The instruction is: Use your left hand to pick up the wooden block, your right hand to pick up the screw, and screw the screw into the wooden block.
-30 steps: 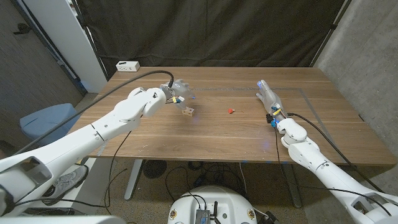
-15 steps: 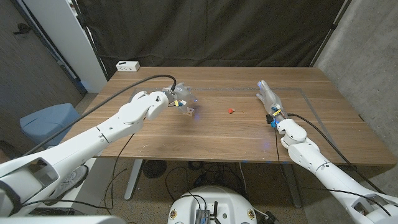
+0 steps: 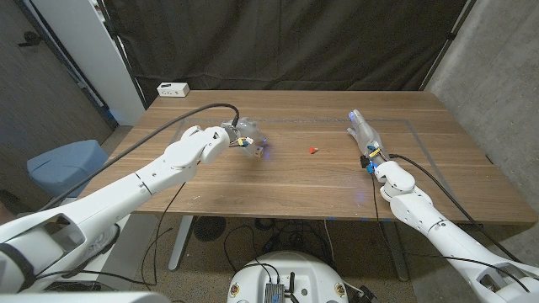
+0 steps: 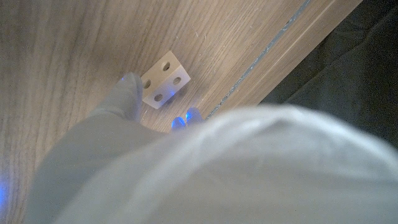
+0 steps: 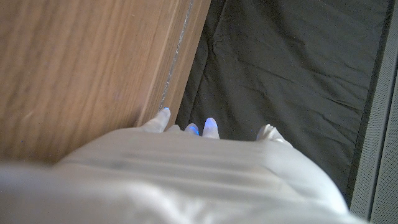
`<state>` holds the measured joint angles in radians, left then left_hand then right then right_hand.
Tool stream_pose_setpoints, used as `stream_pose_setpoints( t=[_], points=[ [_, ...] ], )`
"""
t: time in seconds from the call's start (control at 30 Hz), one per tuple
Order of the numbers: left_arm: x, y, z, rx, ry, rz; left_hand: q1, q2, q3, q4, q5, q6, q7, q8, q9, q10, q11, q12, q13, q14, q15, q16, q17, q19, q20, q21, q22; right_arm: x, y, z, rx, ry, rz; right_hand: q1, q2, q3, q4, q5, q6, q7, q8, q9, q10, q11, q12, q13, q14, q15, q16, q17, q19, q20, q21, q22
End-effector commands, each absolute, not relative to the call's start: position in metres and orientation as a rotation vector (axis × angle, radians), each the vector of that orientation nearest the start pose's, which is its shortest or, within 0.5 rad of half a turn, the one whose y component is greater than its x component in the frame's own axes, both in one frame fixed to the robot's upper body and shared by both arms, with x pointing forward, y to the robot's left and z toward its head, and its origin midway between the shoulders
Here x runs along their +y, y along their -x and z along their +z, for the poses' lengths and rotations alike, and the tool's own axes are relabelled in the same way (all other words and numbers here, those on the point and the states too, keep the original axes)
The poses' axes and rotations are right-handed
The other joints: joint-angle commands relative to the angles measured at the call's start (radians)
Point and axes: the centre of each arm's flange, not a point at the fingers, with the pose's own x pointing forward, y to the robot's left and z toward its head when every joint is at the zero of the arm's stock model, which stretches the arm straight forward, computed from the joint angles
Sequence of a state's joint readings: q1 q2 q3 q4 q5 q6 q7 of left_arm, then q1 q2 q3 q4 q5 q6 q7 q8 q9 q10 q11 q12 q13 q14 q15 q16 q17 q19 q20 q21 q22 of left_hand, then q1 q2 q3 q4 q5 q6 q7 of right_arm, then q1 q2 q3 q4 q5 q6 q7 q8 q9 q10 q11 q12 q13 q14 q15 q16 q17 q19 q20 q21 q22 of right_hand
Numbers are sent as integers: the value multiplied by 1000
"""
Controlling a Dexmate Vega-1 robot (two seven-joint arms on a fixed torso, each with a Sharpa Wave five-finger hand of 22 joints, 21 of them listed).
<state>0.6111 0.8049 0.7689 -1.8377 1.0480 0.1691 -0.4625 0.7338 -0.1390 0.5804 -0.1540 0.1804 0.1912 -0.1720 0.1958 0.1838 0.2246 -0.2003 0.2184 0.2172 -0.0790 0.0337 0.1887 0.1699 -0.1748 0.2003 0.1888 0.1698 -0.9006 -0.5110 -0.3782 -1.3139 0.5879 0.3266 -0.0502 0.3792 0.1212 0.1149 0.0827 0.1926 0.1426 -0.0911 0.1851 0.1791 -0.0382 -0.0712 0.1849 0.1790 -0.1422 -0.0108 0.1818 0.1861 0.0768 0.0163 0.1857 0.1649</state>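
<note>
The wooden block (image 4: 165, 79), pale with round holes in its faces, lies on the table (image 3: 295, 181) left of centre. My left hand (image 3: 242, 136) is lowered over it and mostly hides it in the head view. In the left wrist view its fingertips (image 4: 129, 85) stand on either side of the block, one touching the block's edge, and the block sits on the wood. The small red screw (image 3: 313, 151) lies alone near the table's middle. My right hand (image 3: 364, 133) stands far right of the screw, fingers stretched out and holding nothing.
A white box (image 3: 173, 89) sits at the table's back left corner. A thin line (image 3: 421, 135) runs across the right part of the tabletop. A blue chair (image 3: 63, 164) stands off the left side. A black curtain hangs behind the table.
My left hand has moved to the right and down over the block, which lay uncovered beside it a second ago. The screw and my right hand have stayed put.
</note>
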Motion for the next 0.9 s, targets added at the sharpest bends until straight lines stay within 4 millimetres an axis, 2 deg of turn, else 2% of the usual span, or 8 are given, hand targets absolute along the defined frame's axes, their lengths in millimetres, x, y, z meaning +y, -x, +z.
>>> stream_pose_setpoints(
  t=[0.03,0.9],
  points=[
    [170,-604,21,-454,-2050,-95,-6,-3,-8,0,0,-1,8,0,4,6,-1,4,5,5,4,2,5,-55,10,2,4,-288,-647,-59,-572,-5,139,-6,2,0,-6,7,0,-1,1,4,-3,-1,1,4,-8,2,9,3,-5,3,2,4],
    [171,-610,11,-521,-2031,-48,21,8,-18,-6,3,56,-2,19,4,79,-11,35,16,67,-23,17,5,-16,7,11,5,-288,-649,-63,-566,-6,128,-9,2,2,-10,7,-1,-1,2,5,-6,-2,1,4,-11,2,10,3,-7,9,2,4]
  ],
)
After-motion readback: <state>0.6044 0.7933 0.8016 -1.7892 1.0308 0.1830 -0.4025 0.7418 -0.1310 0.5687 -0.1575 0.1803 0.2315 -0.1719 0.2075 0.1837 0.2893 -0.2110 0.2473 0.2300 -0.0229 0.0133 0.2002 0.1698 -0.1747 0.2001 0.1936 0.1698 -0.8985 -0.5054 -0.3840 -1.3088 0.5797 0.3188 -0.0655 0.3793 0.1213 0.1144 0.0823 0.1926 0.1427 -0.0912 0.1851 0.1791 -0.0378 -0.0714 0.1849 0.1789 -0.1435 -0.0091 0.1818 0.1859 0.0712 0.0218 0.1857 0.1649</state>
